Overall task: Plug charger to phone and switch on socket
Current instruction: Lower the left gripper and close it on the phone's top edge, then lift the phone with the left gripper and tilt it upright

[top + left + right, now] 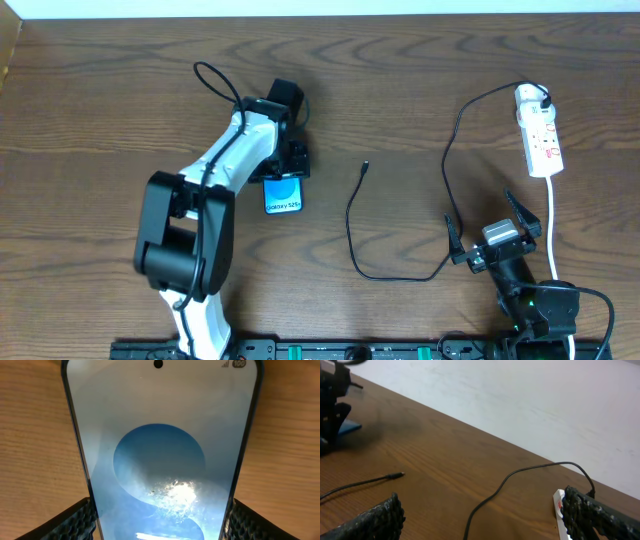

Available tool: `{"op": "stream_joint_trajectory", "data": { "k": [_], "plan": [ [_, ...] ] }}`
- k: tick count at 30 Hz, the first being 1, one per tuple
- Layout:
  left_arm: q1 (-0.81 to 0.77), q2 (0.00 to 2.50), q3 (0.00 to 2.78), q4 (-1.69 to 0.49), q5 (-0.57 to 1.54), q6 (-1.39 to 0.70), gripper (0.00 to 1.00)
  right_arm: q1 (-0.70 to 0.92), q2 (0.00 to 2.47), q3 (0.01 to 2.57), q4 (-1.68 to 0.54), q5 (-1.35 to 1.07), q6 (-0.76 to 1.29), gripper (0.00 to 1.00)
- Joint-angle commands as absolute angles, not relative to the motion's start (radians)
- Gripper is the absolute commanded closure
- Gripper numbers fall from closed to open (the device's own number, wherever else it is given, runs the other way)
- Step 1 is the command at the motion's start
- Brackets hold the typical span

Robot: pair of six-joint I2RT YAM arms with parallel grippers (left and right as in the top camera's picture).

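The phone [284,195] is held tilted above the table with its cyan-blue screen up and fills the left wrist view [160,450]. My left gripper [286,165] [160,522] has a finger pressed on each long edge of the phone. The black charger cable [352,235] lies loose, its connector tip [366,165] [400,475] right of the phone. Its plug [544,100] sits in the white power strip [538,130] [559,505] at the far right. My right gripper [495,235] [482,515] is open and empty near the table's front, above a loop of cable [510,480].
The power strip's white cord [553,230] runs toward the front edge beside my right arm. The left arm [215,170] stretches across the left middle of the table. A pale wall [520,400] lies beyond the table's far edge.
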State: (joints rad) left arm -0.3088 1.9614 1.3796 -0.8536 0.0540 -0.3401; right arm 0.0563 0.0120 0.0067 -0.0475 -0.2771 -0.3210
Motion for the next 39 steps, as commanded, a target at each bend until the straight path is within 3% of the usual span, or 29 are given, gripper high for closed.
{"op": "stream_joint_trajectory", "data": {
  "k": [1, 23, 39],
  "plan": [
    [-0.31, 1.893, 1.407, -0.855, 0.091, -0.345, 0.25, 0.053, 0.007, 0.006, -0.052, -0.283, -0.303, 0.01],
    [-0.178, 1.877, 1.407, -0.834, 0.393, -0.436, 0.26, 0.053, 0.007, 0.006, -0.052, -0.283, -0.303, 0.01],
    [-0.221, 1.88, 1.328, -0.773, 0.101, -0.435, 0.26, 0.053, 0.007, 0.006, -0.052, -0.283, -0.303, 0.01]
  ]
}}
